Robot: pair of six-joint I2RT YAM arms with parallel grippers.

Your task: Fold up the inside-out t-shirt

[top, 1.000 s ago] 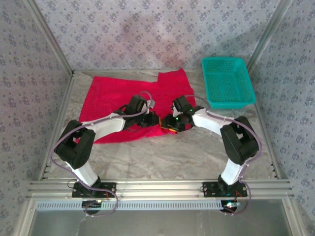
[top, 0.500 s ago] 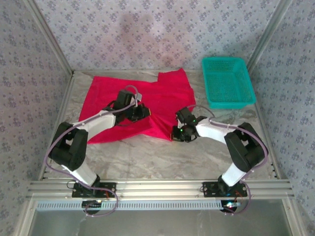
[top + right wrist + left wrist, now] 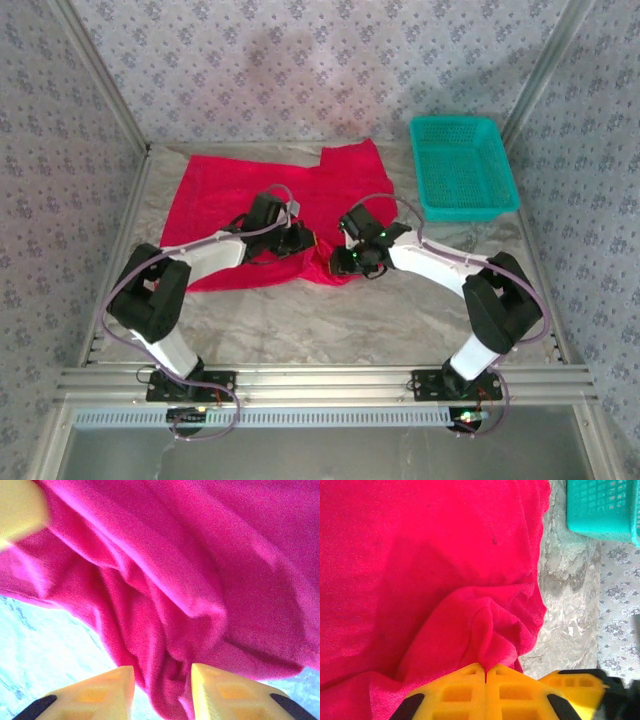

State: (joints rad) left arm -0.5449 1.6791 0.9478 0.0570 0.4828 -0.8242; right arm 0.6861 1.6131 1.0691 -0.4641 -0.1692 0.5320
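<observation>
I'm clamping the t-shirt's (image 3: pixel 225 195) near edge in the left tool (image 3: pixel 486 668), with the right tool (image 3: pixel 162 674) gaping apart; folding is seemingly barely starting.

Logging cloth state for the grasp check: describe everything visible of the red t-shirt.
The t-shirt is plain bright red, soft knit-looking cloth, spread mostly flat on the marbled table. Its near right edge is bunched into folds. The left hand is shut, pinching a ridge there; the right hand is open, astride a fold.

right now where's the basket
In the top view the basket sits at the table's far right corner, just right of the shirt.
</observation>
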